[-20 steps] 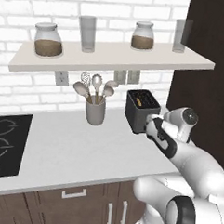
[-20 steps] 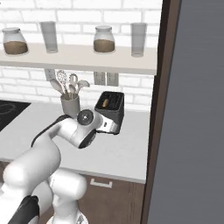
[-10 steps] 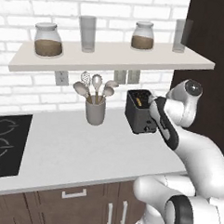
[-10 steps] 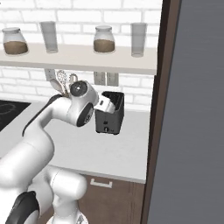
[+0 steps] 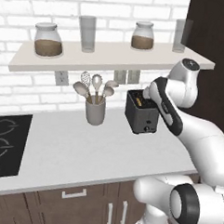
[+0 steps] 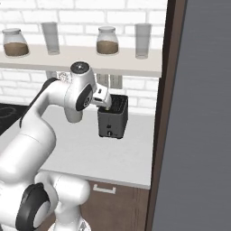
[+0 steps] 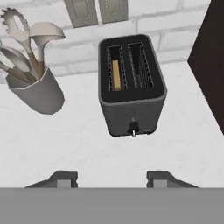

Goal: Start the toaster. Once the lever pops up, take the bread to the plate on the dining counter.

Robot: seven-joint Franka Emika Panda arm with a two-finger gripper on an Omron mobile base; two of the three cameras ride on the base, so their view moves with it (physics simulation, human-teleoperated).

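Toaster (image 7: 132, 85): stood at the table's (image 7: 78, 144) rear right corner, by the dark side panel. Bread (image 7: 116, 74): seated in its left slot. Lever (image 7: 133, 129): front face, low. Utensil cup (image 7: 35, 92): left of it. Hand (image 7: 111, 180): above, fingers parted, empty. Step: likely retrieving bread; next, descend onto slice.

I face a white brick wall (image 5: 22, 90) with a long pale shelf (image 5: 102, 57) fixed to it, carrying two lidded jars (image 5: 48, 40) of brown stuff and two clear glasses (image 5: 87, 33). Outlets (image 7: 97, 11) sit on the wall beneath it. The white worktop (image 5: 79, 149) holds a grey utensil cup (image 5: 95, 112) and a black hob (image 5: 5, 143). Dark wood cabinets (image 5: 71, 205) run below. A tall dark panel (image 6: 198, 113), perhaps a cupboard side, rises to my right.
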